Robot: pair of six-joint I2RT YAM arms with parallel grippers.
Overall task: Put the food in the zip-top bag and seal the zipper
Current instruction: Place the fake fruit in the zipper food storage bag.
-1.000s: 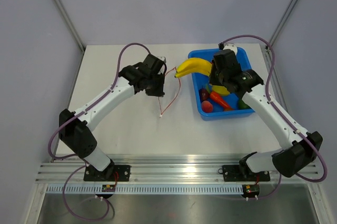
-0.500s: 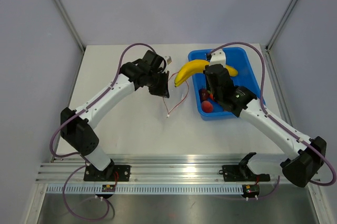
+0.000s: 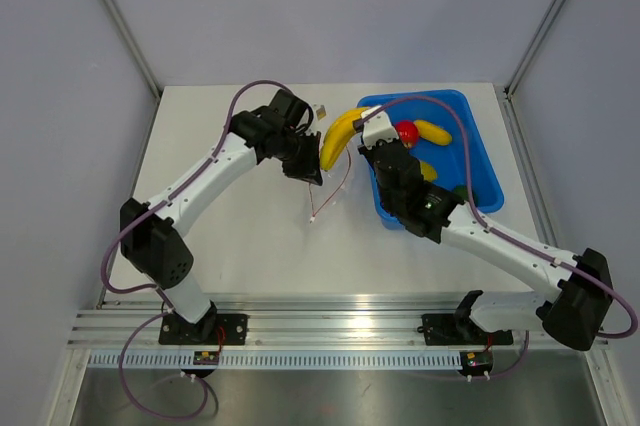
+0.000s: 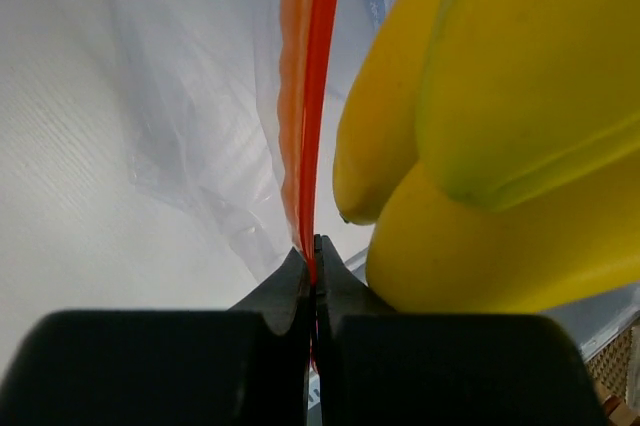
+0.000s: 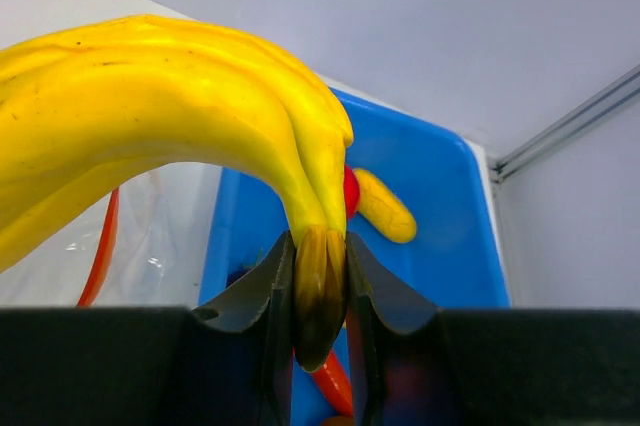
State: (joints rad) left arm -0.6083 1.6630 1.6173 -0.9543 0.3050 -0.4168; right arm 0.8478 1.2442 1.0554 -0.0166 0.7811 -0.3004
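Only the overhead view takes in the whole scene: the curved yellow toy banana [image 3: 338, 134] hangs just outside the left wall of the blue plastic bin [image 3: 478, 151]. The right wrist view adds that the right gripper [image 5: 320, 286] pinches the banana's dark tip. The left wrist view shows the left gripper [image 4: 313, 251] clamped on the thin orange-red zipper [image 4: 308, 96] of the crinkly clear zip-top bag [image 4: 190, 96], with the banana just beside that strip. Below lies a white table [image 3: 240, 236], between pale grey walls [image 3: 300, 16]
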